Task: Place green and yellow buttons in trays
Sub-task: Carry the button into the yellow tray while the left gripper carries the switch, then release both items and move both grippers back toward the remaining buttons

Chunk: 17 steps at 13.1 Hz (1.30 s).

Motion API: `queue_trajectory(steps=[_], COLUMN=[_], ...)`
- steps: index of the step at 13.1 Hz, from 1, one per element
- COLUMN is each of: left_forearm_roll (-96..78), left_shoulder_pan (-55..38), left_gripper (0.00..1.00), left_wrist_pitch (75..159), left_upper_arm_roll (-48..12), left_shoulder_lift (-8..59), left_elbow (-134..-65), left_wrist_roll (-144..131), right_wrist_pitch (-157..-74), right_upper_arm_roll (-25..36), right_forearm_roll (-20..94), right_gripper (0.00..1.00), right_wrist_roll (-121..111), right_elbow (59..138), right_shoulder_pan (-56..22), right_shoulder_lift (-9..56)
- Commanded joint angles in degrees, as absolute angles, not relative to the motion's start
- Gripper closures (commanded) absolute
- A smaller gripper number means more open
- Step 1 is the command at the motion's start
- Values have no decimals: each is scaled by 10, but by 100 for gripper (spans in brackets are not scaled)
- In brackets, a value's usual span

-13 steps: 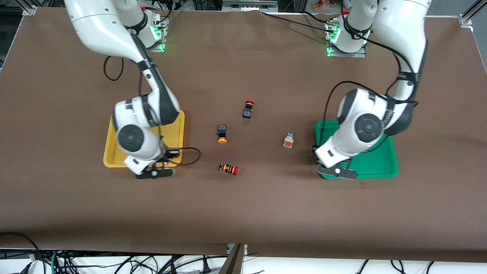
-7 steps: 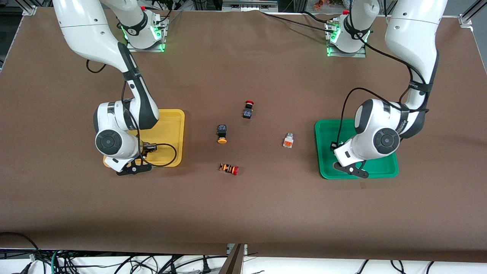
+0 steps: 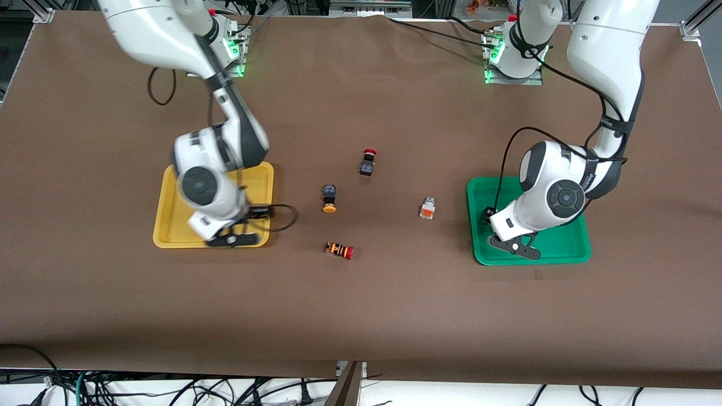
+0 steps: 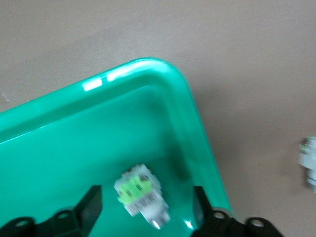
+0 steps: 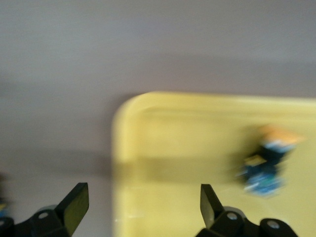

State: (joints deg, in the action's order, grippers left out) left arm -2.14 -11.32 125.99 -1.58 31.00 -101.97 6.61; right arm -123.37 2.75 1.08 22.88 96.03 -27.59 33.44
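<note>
The green tray (image 3: 564,248) lies at the left arm's end of the table. My left gripper (image 3: 513,248) hangs over its corner, open (image 4: 145,210). A silver-white green-faced button (image 4: 140,195) lies in the green tray (image 4: 74,138) between the open fingers, untouched. The yellow tray (image 3: 166,225) lies at the right arm's end. My right gripper (image 3: 232,241) is open and empty (image 5: 143,207) over its corner. A black button with an orange cap (image 5: 266,158) lies in the yellow tray (image 5: 187,138). On the table lie a yellow-capped black button (image 3: 329,198) and a silver-white orange-faced button (image 3: 427,208).
A black button with a red cap (image 3: 368,162) stands on the table between the trays, farther from the front camera. An orange-striped button with a red cap (image 3: 339,250) lies nearer to the camera. The right arm's cable loops beside the yellow tray.
The right arm swung out toward its end of the table, then back over the yellow tray's corner nearest the middle. The left gripper moved in over the green tray.
</note>
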Motion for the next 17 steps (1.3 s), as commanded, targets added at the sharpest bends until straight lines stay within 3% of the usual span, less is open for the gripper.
queue_trajectory(steps=[1, 7, 11, 12, 13, 15, 17], left_forearm_roll=[-23, -25, -20, -18, -18, -18, -18], left_shoulder_pan=[-126, -215, -224, -228, -229, -229, -226], left_gripper=[0, 0, 0, 26, 60, 92, 99], left_wrist_pitch=[1216, 1317, 1344, 1344, 1343, 1342, 1337], left_upper_arm_roll=[-53, -69, -69, -68, -68, -68, -64], left_shoulder_lift=[295, 355, 387, 387, 386, 386, 381], left_elbow=[-1002, -1005, -1005, -1005, -1005, -1003, -1002], left_wrist_roll=[-24, -212, -221, -219, -219, -217, -216], right_wrist_pitch=[-1274, -1342, -1367, -1367, -1367, -1365, -1361], right_upper_arm_roll=[19, -13, -22, -22, -22, -22, -19], right_forearm_roll=[11, 5, 1, -2, -4, -4, -4], right_gripper=[0, 0, 0, 39, 99, 100, 100], right_wrist_roll=[324, 345, 363, 362, 362, 362, 348], right_elbow=[956, 957, 957, 958, 957, 957, 956], right_shoulder_pan=[-329, -352, -359, -359, -359, -359, -353], right_shoulder_lift=[354, 392, 408, 409, 409, 407, 397])
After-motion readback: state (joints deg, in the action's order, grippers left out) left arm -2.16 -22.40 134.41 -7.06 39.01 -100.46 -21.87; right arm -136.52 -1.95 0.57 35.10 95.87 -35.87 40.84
